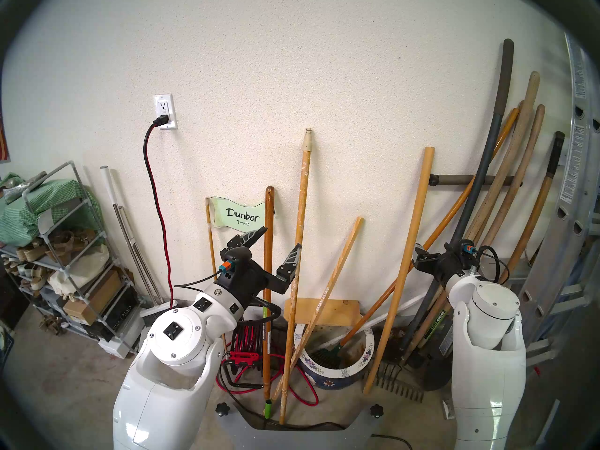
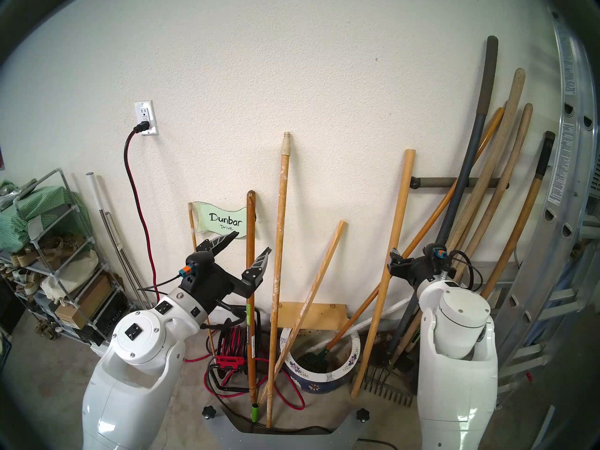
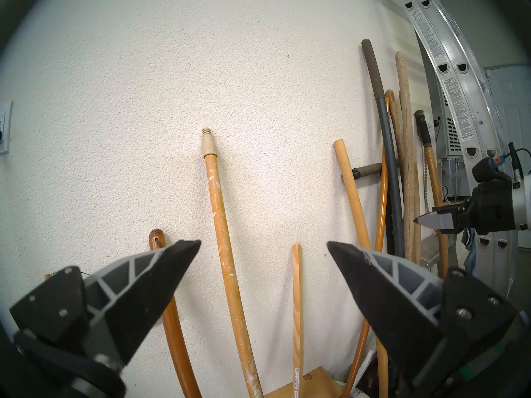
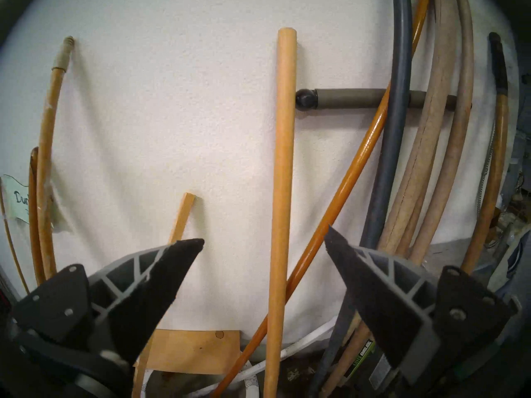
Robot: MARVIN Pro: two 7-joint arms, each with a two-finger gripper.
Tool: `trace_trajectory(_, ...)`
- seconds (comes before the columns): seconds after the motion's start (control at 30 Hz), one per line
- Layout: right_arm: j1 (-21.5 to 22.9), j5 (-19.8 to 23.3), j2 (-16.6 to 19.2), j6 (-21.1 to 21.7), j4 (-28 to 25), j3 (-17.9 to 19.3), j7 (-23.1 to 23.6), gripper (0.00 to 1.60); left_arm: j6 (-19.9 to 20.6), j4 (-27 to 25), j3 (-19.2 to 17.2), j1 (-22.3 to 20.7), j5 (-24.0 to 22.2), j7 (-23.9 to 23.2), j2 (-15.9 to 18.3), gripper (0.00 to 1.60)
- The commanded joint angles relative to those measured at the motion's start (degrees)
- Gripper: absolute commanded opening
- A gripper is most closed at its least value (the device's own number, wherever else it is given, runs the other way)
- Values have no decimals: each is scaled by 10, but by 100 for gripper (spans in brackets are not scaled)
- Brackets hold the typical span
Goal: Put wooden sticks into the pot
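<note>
The paint-flecked wooden handle [image 1: 300, 244] with a cream threaded tip leans on the wall, foot on the floor left of the pot. My left gripper [image 1: 281, 237] is open and empty just left of it; in the left wrist view [image 3: 263, 243] the handle [image 3: 221, 230] stands ahead between the jaws. The thick yellow-tan dowel [image 1: 406, 254] leans on the wall, foot on the floor right of the pot. My right gripper [image 1: 420, 254] is open and empty beside it; in the right wrist view [image 4: 263, 235] the dowel [image 4: 283, 159] stands between the jaws. The blue flowered pot [image 1: 328, 382] holds a small green rake.
A dark brown pole [image 1: 268, 277] and a thin square stick [image 1: 337, 264] lean near the left gripper. A red cord reel [image 1: 248, 342] sits left of the pot. Long-handled tools [image 1: 506, 196] and a ladder [image 1: 571, 212] crowd the right. A shoe rack [image 1: 58, 251] stands left.
</note>
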Motion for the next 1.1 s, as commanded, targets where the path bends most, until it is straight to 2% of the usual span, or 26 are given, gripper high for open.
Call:
trace_trajectory(0.0, 60, -8, 17, -16, 71, -1, -10, 160, 0, 0, 0, 0, 0, 0, 0, 160)
trace_trajectory(0.13, 86, -8, 29, -21, 113, -8, -18, 160, 0, 0, 0, 0, 0, 0, 0, 160)
trace_trajectory(0.17, 100, -7, 31, -26, 132, -9, -20, 160, 0, 0, 0, 0, 0, 0, 0, 160)
trace_trajectory(0.2, 88, 0, 39, -28, 124, -15, -25, 160, 0, 0, 0, 0, 0, 0, 0, 160)
trace_trajectory(0.23, 110, -3, 39, -35, 151, -14, -23, 160, 0, 0, 0, 0, 0, 0, 0, 160)
trace_trajectory(0.43, 138, 10, 64, -65, 204, -36, -35, 160, 0, 0, 0, 0, 0, 0, 0, 160)
trace_trajectory(0.47, 166, 2, 57, -60, 229, -34, -33, 160, 0, 0, 0, 0, 0, 0, 0, 160)
trace_trajectory(0.53, 159, 15, 72, -76, 237, -48, -41, 160, 0, 0, 0, 0, 0, 0, 0, 160)
trace_trajectory(0.6, 181, 14, 72, -81, 265, -51, -44, 160, 0, 0, 0, 0, 0, 0, 0, 160)
trace_trajectory(0.77, 210, 20, 80, -99, 315, -67, -57, 160, 0, 0, 0, 0, 0, 0, 0, 160)
trace_trajectory(0.83, 210, 22, 83, -103, 320, -71, -61, 160, 0, 0, 0, 0, 0, 0, 0, 160)
trace_trajectory(1.07, 260, 24, 86, -128, 399, -87, -77, 160, 0, 0, 0, 0, 0, 0, 0, 160)
